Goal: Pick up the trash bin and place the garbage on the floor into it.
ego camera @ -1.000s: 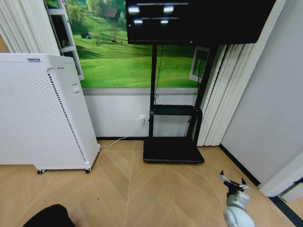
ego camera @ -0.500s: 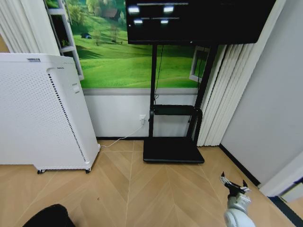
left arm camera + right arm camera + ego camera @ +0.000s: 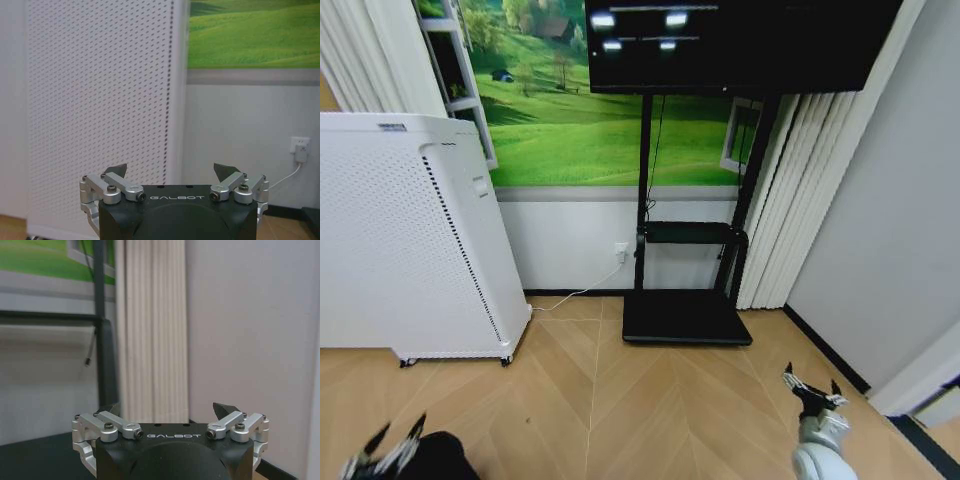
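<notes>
The trash bin and the garbage are out of view. My left gripper (image 3: 392, 440) sits at the bottom left corner of the head view, low over the wooden floor. In the left wrist view the left gripper (image 3: 171, 170) is open with nothing between its fingers and faces the white perforated cabinet (image 3: 100, 100). My right gripper (image 3: 810, 380) hangs at the bottom right above the floor. The right wrist view shows the right gripper (image 3: 169, 409) open and empty, pointing at the pale curtain (image 3: 152, 325) and the wall.
The tall white cabinet (image 3: 410, 240) stands on casters at the left. A black screen stand with a flat base (image 3: 685, 318) is against the far wall, and a white cable (image 3: 575, 295) runs to a socket. A grey wall (image 3: 900, 220) closes the right side. Bare parquet floor (image 3: 620, 400) lies between.
The left gripper's fingers have come up into the head view at the bottom left. The right gripper has barely shifted.
</notes>
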`<state>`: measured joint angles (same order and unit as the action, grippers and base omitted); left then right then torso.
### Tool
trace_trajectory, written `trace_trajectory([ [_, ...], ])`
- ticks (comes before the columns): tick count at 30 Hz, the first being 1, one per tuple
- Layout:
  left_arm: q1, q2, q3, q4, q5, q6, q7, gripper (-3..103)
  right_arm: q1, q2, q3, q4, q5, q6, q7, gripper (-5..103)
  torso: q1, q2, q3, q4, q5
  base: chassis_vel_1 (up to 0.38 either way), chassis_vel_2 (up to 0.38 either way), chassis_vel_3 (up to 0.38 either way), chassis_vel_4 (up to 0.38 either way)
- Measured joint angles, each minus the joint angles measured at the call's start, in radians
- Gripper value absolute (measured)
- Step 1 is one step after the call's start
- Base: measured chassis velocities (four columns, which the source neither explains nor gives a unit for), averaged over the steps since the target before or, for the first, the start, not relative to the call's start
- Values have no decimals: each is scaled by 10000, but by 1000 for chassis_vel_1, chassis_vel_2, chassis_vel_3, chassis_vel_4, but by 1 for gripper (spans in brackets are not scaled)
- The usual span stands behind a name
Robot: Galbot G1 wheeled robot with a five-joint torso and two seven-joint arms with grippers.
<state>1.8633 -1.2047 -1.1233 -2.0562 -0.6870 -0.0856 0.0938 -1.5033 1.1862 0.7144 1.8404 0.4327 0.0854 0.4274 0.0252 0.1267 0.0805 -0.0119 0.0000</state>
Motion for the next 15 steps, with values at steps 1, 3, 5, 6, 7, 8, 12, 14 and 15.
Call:
trace_trajectory([
  [1, -181, 246, 337, -468, 107, 347, -389, 97, -108, -24, -119, 530, -24, -280, -2, 100, 0, 0, 0, -1, 1, 0, 0, 0, 0],
  [3, -616, 786, 1189, -1309, 362, 1172, -1075, 98, -304, -299, -430, 1677, -60, -934, -34, 100, 0, 1, 0, -1, 2, 0, 0, 0, 0],
  [5, -820, 1022, 1684, -1574, 478, 1448, -1358, 98, -400, -485, -567, 2191, -81, -1183, -98, 100, 0, 0, 0, 0, 0, 0, 0, 0, 0],
  [6, -956, 1158, 2017, -1694, 565, 1581, -1506, 99, -507, -695, -681, 2672, -100, -1410, -213, 100, 0, 0, 0, -1, -1, 0, 0, 0, 0],
  [7, -956, 1158, 2017, -1694, 565, 1581, -1506, 99, -507, -695, -681, 2672, -100, -1410, -213, 100, 0, 0, 0, -1, -1, 0, 0, 0, 0],
  [8, -1163, 1355, 2581, -1777, 795, 1715, -1753, 99, -753, -971, -794, 3308, -167, -1645, -439, 100, 0, 1, 0, 3, -1, 0, 0, 0, 0],
  [12, -1304, 1506, 3289, -1816, 1228, 1792, -2149, 100, -1678, -1059, -825, 4464, -484, -2094, -1047, 100, 0, 1, 0, 2, -1, 0, 0, 0, 0],
  [14, -1308, 1506, 3361, -1835, 1272, 1799, -2208, 100, -1893, -988, -810, 4656, -581, -2154, -1145, 100, -1, 0, -1, 0, 0, 0, 0, 0, 0],
  [15, -1307, 1500, 3384, -1848, 1300, 1802, -2243, 100, -1996, -952, -801, 4746, -632, -2175, -1184, 100, 0, 0, -1, -1, 0, 0, 0, 0, 0],
])
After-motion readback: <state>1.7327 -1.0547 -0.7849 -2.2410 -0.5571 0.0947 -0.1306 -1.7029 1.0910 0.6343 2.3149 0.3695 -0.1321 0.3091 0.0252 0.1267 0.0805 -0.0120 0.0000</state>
